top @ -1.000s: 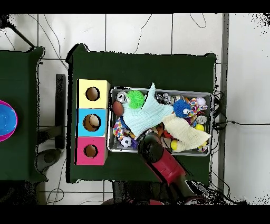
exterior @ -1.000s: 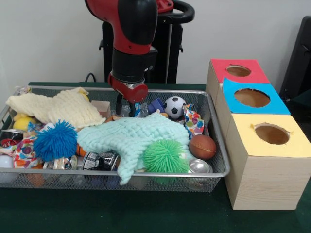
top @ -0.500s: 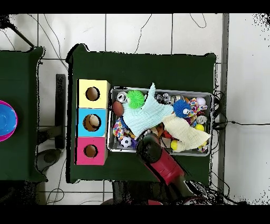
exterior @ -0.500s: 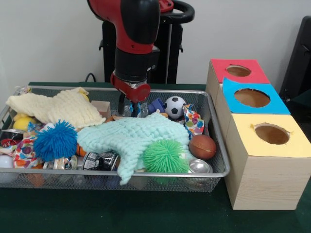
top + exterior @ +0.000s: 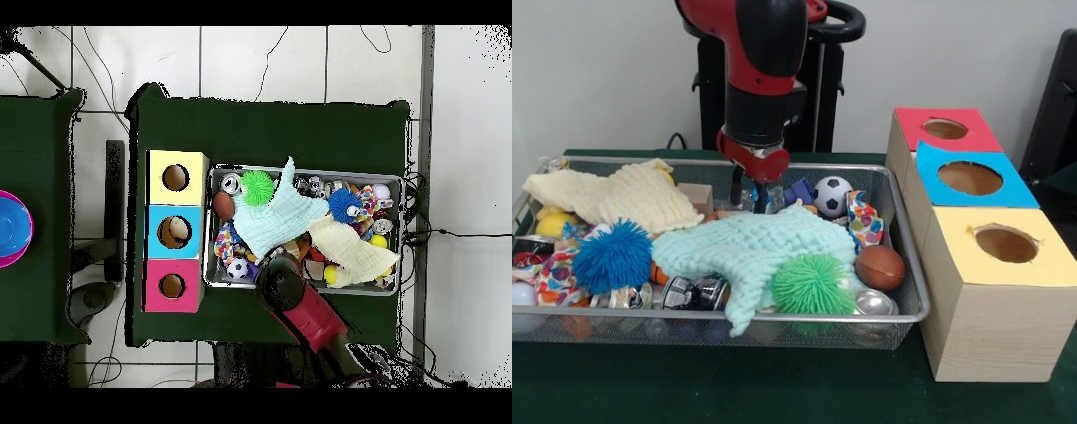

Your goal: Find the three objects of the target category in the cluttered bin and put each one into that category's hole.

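Gripper (image 5: 753, 196) low over mesh bin (image 5: 900, 265), just behind mint cloth (image 5: 750, 247), fingers' spread impossible to judge; soccer ball (image 5: 830, 194) right of it; brown ball (image 5: 879, 267) by bin's right wall

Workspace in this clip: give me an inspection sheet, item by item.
Surface: green table.
Job's things: wire bin full; three boxes with holes, red, blue, yellow.
Clutter: mint cloth, cream cloth, green fuzzy ball, blue fuzzy ball, soccer ball, brown ball.
Gripper: gripper low at the bin's far side; jaw state unclear.
Cables: wires on the floor.
Surroundings: pink bowl on another table.
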